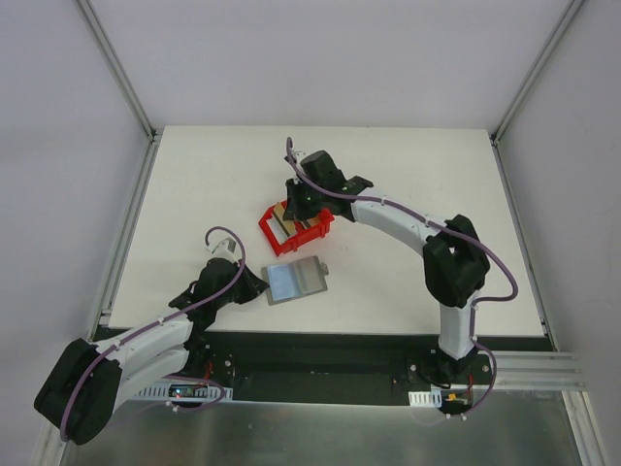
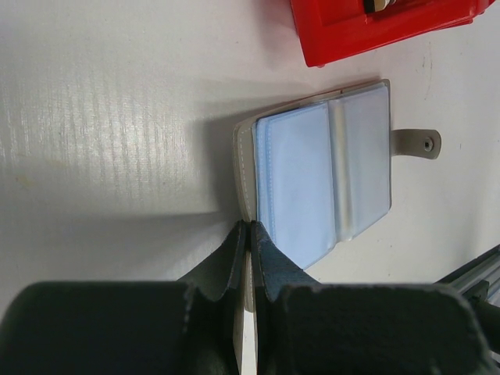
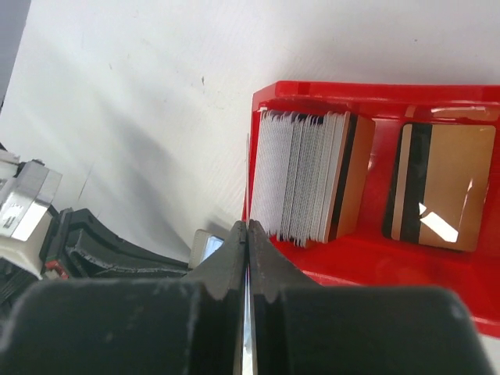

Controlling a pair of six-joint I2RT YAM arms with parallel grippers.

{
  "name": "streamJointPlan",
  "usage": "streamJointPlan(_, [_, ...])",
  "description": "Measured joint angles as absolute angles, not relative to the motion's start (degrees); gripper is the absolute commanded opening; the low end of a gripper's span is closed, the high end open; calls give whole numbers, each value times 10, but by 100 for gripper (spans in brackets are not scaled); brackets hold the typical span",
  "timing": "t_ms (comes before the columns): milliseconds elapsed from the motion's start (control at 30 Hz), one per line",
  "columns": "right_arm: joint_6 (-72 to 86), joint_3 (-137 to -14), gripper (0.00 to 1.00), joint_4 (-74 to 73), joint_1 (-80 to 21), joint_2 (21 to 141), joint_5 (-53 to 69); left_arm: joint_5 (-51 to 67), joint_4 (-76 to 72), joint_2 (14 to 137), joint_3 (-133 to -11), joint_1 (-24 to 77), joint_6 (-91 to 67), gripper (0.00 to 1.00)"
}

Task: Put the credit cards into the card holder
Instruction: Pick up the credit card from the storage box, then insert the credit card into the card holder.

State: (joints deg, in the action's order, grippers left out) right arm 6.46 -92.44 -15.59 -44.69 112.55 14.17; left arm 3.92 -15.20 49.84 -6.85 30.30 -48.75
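The grey card holder (image 1: 296, 280) lies open on the table, its blue-clear sleeves up (image 2: 320, 176). My left gripper (image 2: 248, 228) is shut on the holder's grey cover edge at its near left side (image 1: 260, 283). The red bin (image 1: 309, 233) holds a stack of credit cards (image 3: 305, 176) standing on edge and a gold card with a dark stripe (image 3: 441, 187) lying flat. My right gripper (image 3: 248, 226) is over the bin's left wall (image 1: 294, 206), shut on a thin white card seen edge-on (image 3: 248, 156). A corner of the holder (image 3: 205, 246) shows below it.
The holder's snap tab (image 2: 414, 143) sticks out on its right side. The red bin (image 2: 375, 27) sits just beyond the holder. The left arm (image 3: 94, 242) lies close to the left of the right gripper. White table edge and metal rail (image 1: 543, 364) lie at the front.
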Motion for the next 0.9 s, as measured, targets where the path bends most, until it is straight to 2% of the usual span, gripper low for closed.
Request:
streamJointPlan(233, [73,-831,0,-133,-445,1024,119,43,-150,493,-69,303,-486,0])
streamJointPlan(500, [143,-612,0,-26,-451,860,109,61,-154,495,-69,303,-478,0])
streamJointPlan(900, [289,-356,0,167,-491,827,79,102,-201,549,-66,303,-467,0])
